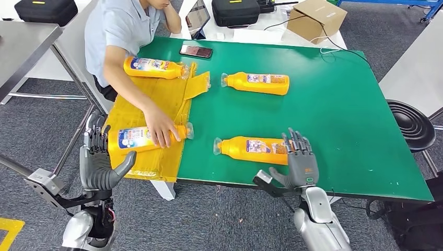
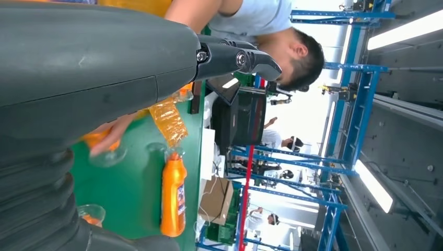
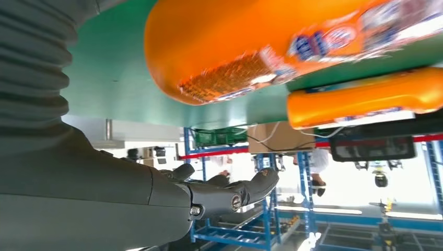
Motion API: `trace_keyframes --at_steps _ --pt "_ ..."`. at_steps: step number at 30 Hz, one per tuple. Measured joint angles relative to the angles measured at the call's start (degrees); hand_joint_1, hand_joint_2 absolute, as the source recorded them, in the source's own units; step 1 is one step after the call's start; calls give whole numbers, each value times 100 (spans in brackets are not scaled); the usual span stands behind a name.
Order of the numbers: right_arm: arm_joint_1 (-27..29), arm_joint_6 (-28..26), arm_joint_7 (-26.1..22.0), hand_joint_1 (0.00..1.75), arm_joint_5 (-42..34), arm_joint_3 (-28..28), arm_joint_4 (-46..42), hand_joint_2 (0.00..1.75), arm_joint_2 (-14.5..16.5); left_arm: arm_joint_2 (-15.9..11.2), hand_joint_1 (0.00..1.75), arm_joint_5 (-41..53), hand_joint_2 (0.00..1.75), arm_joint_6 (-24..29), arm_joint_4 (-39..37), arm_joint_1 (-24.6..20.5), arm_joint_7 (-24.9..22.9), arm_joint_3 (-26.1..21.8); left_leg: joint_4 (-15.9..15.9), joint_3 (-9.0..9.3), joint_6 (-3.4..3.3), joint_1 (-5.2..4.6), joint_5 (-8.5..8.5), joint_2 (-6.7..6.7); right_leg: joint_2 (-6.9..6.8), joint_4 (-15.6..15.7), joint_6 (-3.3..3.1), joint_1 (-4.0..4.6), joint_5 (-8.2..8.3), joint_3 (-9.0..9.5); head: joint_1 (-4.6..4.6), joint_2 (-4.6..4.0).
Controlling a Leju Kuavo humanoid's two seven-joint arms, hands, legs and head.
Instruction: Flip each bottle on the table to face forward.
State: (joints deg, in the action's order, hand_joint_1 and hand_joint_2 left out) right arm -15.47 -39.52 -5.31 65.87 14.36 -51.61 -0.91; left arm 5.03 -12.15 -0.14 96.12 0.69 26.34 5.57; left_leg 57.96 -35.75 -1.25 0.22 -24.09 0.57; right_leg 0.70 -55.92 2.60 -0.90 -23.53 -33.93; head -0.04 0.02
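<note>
Several orange bottles lie on their sides on the green table point(image 1: 334, 115). Two rest on a yellow sheet point(image 1: 164, 102): a far one point(image 1: 154, 68) and a near one point(image 1: 137, 139), which a person's hand point(image 1: 162, 128) presses down. Further right lie the far bottle point(image 1: 258, 82) point(image 2: 173, 196) point(image 3: 365, 97) and the near bottle point(image 1: 251, 149) point(image 3: 261, 47). My right hand point(image 1: 300, 159) is open, its fingers point(image 3: 230, 193) spread at the near bottle's base end, holding nothing. My left hand point(image 1: 102, 157) is open beside the table's left edge, its fingers point(image 2: 235, 57) empty.
A person in a light blue shirt point(image 1: 120, 26) leans over the table's left side. A phone point(image 1: 196, 51) lies at the far edge. Behind are a cardboard box point(image 1: 316, 18) and a black case point(image 1: 235, 11). A black stool point(image 1: 412, 123) stands to the right.
</note>
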Motion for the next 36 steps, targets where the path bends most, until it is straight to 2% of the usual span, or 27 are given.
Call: trace_keyframes --at_steps 7,17,28,29,31,33,35,36 --pt "-362 175 -114 0 -345 -269 667 175 5 34 0 425 175 290 28 -15 72 233 0 0 0 2 1 0 0 -1 0 3 0 -1 -1 0" --pt "-1213 425 -315 0 -751 -597 2190 175 154 66 0 257 175 378 -327 -499 -88 546 1 5 -2 2 3 -4 1 -1 1 2 2 3 0 0" --pt "-1629 517 -393 0 -562 -664 2794 175 313 86 0 126 175 304 -745 -937 -152 854 1 10 -2 2 4 -9 2 -1 0 3 3 6 -1 0" --pt "-1655 512 -391 5 -523 -663 2824 175 328 94 0 124 175 304 -780 -980 -158 880 1 11 -3 2 5 -9 2 -2 0 3 4 7 -1 0" --pt "-1699 502 -414 74 -456 -662 2874 175 358 104 0 124 175 304 -839 -1050 -166 932 1 11 -3 2 6 -9 2 -2 0 3 4 7 0 0" --pt "-1719 506 -461 154 -441 -662 2916 175 385 109 0 123 175 304 -886 -1097 -169 982 1 11 -3 2 6 -8 2 -2 0 3 4 7 -1 0" --pt "-1723 550 -519 172 -451 -662 2953 175 405 111 0 115 175 302 -922 -1125 -166 1017 1 11 -3 2 6 -7 2 -3 0 3 4 7 -1 0" --pt "-1724 600 -543 175 -456 -662 2970 175 412 111 0 100 175 299 -938 -1138 -160 1027 1 10 -3 2 6 -7 2 -3 0 3 4 7 -1 0"
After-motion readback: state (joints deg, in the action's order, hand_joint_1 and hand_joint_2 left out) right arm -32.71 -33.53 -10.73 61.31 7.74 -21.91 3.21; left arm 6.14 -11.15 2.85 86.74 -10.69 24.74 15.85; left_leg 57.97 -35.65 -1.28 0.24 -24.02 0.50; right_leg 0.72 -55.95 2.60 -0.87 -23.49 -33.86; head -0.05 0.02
